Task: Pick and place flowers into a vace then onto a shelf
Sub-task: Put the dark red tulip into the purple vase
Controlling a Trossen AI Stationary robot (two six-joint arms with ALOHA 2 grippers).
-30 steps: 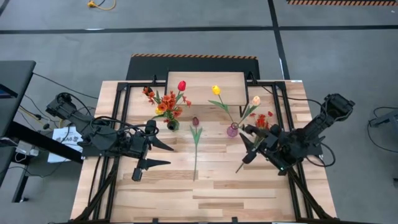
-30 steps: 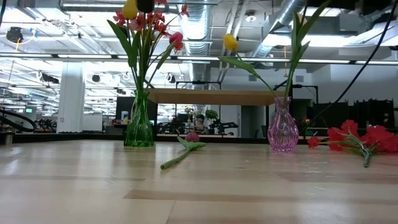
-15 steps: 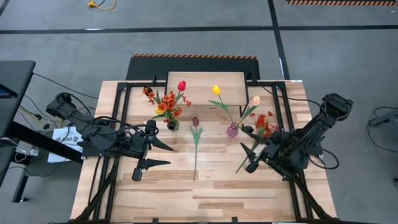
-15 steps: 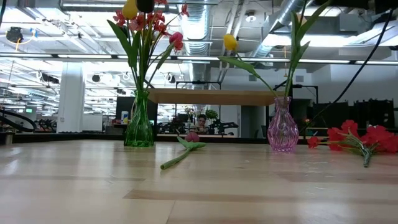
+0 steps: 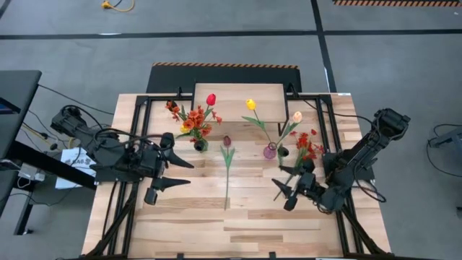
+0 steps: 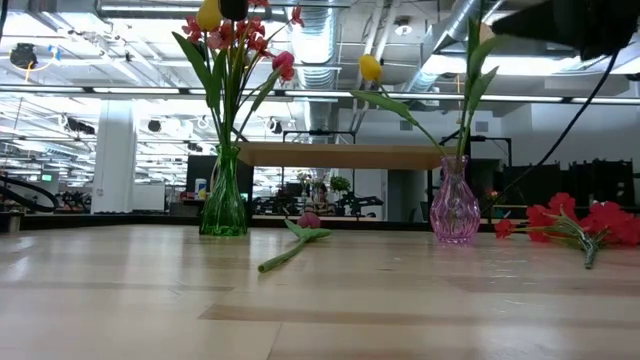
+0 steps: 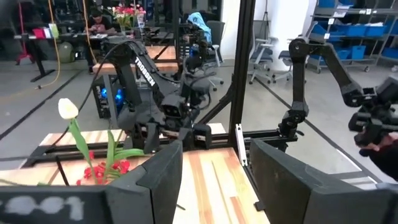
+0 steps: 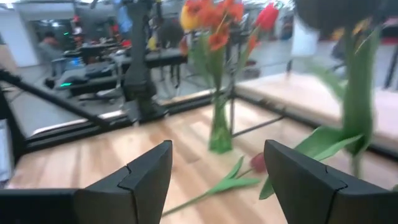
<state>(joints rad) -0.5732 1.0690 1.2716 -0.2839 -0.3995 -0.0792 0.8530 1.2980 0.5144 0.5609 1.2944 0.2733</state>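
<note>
Red, orange and yellow flowers fill the green vase, which stands on the table just in front of the shelf's left end. I see the pink vase off the shelf's right end, holding a yellow tulip and a cream tulip. Shelf top is bare wood; it sits at the table's rear edge, centred.

A maroon tulip lies flat mid-table between the two vases, bloom toward the shelf, stem toward the front edge. A red-orange spray lies on the table right of the pink vase, its stem running toward the front.

My right gripper is over the right half of the table, just at the lower end of that stem, fingers spread with nothing between them. In the low view I only catch dark arm at the top right corner, well above the surface. Its wrist camera looks across at the green vase and the maroon tulip.

My left gripper is over the left half of the table, near the green vase, fingers part open, pointing toward the centre. Empty.

A person sits at a desk in the room beyond, seen from the left wrist.
</note>
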